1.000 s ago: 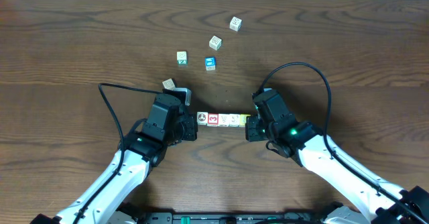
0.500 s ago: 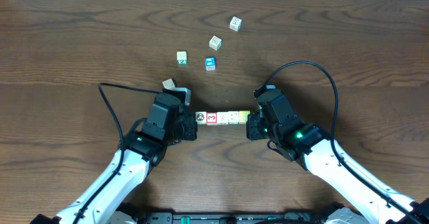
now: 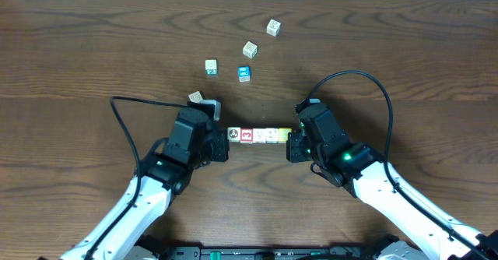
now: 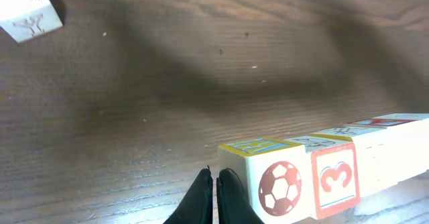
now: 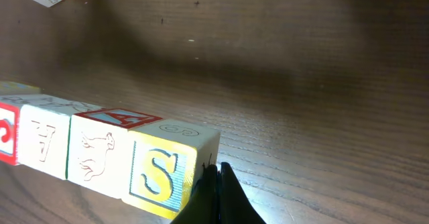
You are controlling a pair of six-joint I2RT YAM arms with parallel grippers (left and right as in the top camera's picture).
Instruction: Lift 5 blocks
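Your left hand (image 3: 225,141) is shut tight, its two fingers pressed flat together with nothing between them. The fingertips (image 4: 206,187) meet the end face of the small wooden block with a red football picture (image 4: 278,184), low on its outer edge.

Your right hand (image 3: 291,142) is closed just as far and also grips nothing. Its tips touch the lower corner of the small yellow block with a letter S (image 5: 161,174).

The row of five small wooden picture blocks (image 3: 259,136) lies straight between your two hands, one hand at each end, pinched lengthwise. Counting from the left hand you have the football block, a white block with a red 3 (image 4: 335,180), two whitish blocks with fine line drawings, then the S block at the right hand. All five sit face to face with no gaps. The row is held up clear of the dark wood-grain worktop (image 3: 405,50).

Beyond the left hand, just beside its housing, sits a pale loose cube (image 3: 196,98). Farther out from both hands lie a white cube with a green mark (image 3: 211,67), a blue-faced cube (image 3: 244,74) and two more pale cubes (image 3: 249,50) (image 3: 273,28), all well apart from the row.
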